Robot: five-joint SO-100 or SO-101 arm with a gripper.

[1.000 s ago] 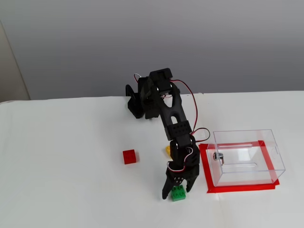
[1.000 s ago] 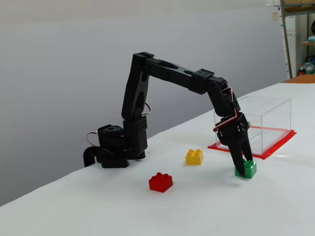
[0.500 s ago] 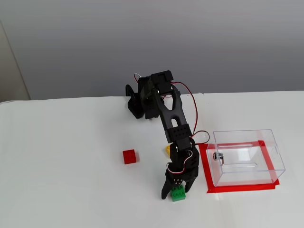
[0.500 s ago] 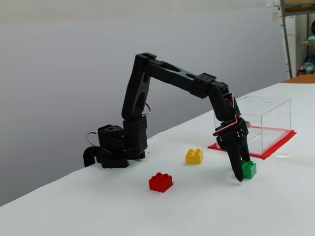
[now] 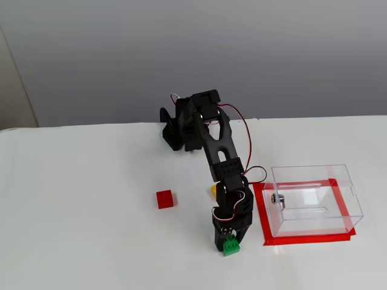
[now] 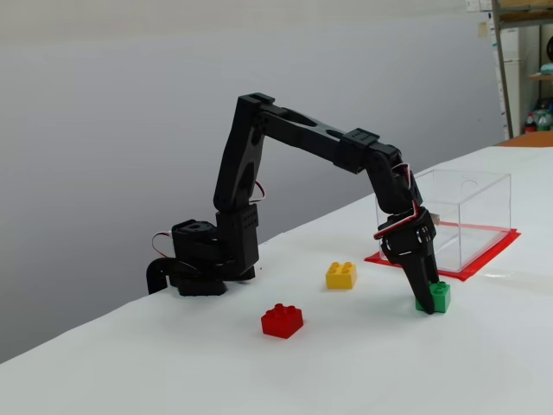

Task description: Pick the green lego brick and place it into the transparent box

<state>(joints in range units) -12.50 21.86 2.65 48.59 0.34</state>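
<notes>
The green lego brick (image 5: pixel 231 246) (image 6: pixel 437 296) rests on the white table, just left of the box's front corner in a fixed view. My gripper (image 5: pixel 228 240) (image 6: pixel 425 296) points straight down, with its jaws on either side of the brick and closed against it. The transparent box (image 5: pixel 338 199) (image 6: pixel 471 207) stands on a red tape rectangle to the right of the gripper, with a small metal fitting (image 5: pixel 277 198) on its left wall. Nothing shows inside the box.
A red brick (image 5: pixel 164 199) (image 6: pixel 282 320) lies left of the arm. A yellow brick (image 6: pixel 341 275) lies behind the arm's forearm, and only its edge (image 5: pixel 213 191) shows in a fixed view. The arm's base (image 5: pixel 181 124) stands at the back.
</notes>
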